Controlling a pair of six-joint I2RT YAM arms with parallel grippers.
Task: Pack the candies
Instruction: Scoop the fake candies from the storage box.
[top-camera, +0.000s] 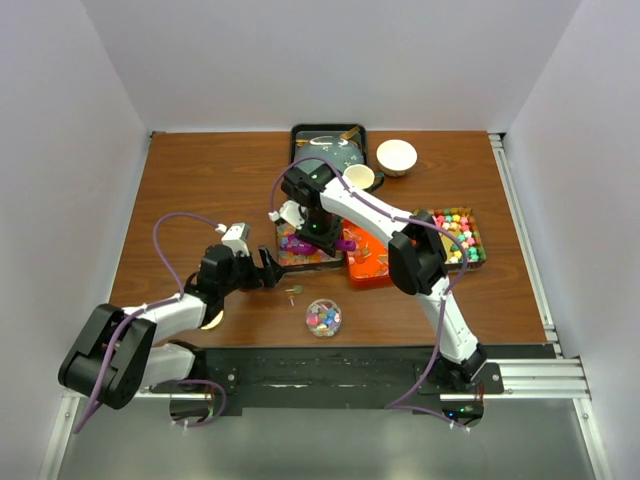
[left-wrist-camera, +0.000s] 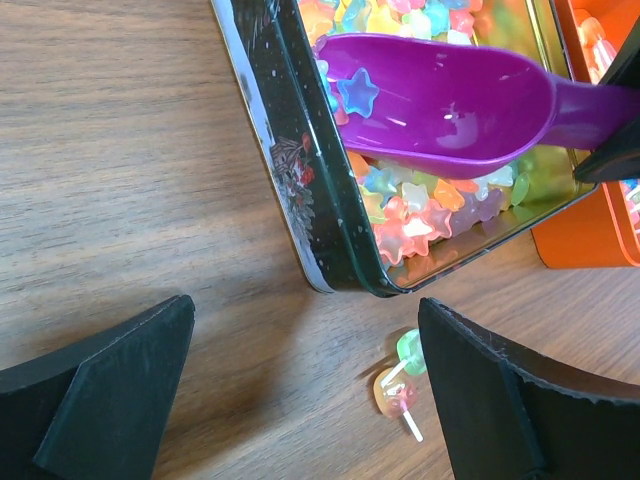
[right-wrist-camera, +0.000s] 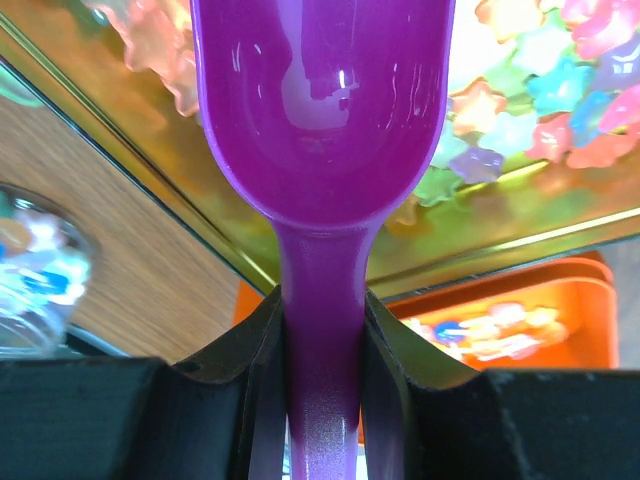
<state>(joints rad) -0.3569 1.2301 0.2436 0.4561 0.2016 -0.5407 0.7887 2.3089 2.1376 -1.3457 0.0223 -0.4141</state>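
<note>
Nearest, the jar (top-camera: 323, 318) is holding many sweets, so packing is looking well under way. The left hand (left-wrist-camera: 300, 395) is hanging wide open, with two stray sweets (left-wrist-camera: 398, 385) lying on the table (left-wrist-camera: 120, 150) by the tin (left-wrist-camera: 300, 190). The right hand (right-wrist-camera: 322, 380) is clamping the scoop (left-wrist-camera: 440, 100), nearly empty, over the tin's candies (left-wrist-camera: 420, 215). Bowls (top-camera: 396, 156) are sitting beyond.

The left arm (top-camera: 170, 315) and right arm (top-camera: 365, 208) are built of white links joined by black housings, purple cables (top-camera: 155, 240) are looped along each, and matte black wedge-shaped fingers (left-wrist-camera: 110, 385) are fitted.
</note>
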